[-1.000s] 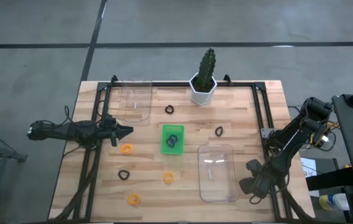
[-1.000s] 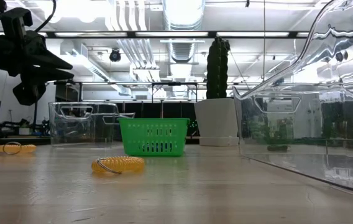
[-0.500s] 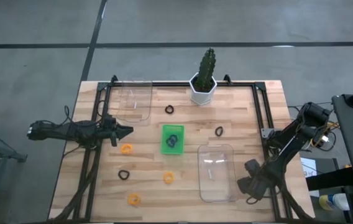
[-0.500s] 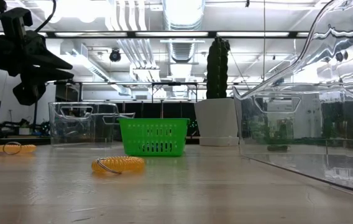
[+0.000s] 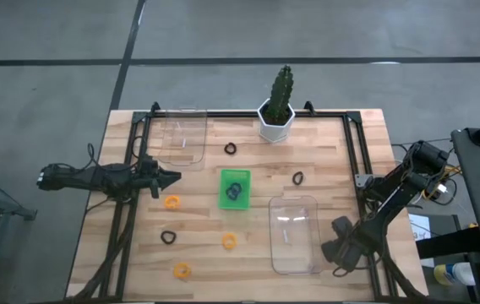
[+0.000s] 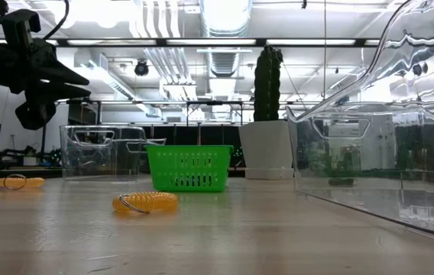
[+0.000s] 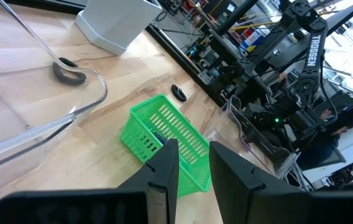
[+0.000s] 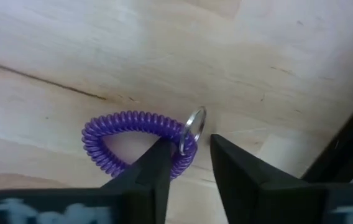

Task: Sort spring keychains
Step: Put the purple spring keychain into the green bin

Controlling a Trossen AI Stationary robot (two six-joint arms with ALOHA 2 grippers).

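Note:
A purple spring keychain (image 8: 133, 140) lies on the wood at the table's near right corner, its metal ring (image 8: 194, 123) at one end. My right gripper (image 8: 189, 146) points down over that ring end, closing on it; in the high view my right gripper (image 5: 335, 251) hides the coil. Orange keychains (image 5: 171, 202) (image 5: 229, 241) (image 5: 181, 271) and black ones (image 5: 231, 149) (image 5: 297, 178) (image 5: 168, 237) lie loose on the table. The green tray (image 5: 234, 188) holds dark coils. My left gripper (image 5: 172, 177) hovers at the left, narrowly open, with nothing between its fingers. My right gripper has the coil's ring end (image 8: 186, 144) between its two fingers, coming from above and pointing down. One finger (image 8: 158, 162) covers part of the coil, so the touch itself is partly hidden. The keychain lies flat on the table.
Two clear bins stand on the table, one at the far left (image 5: 181, 137) and one at the near right (image 5: 295, 234), beside my right gripper. A potted cactus (image 5: 277, 105) stands at the far edge. A black frame rail (image 5: 362, 160) runs along the right side.
My right gripper has sunk a little toward the table and shifted slightly to the left. Nothing else on the table has moved.

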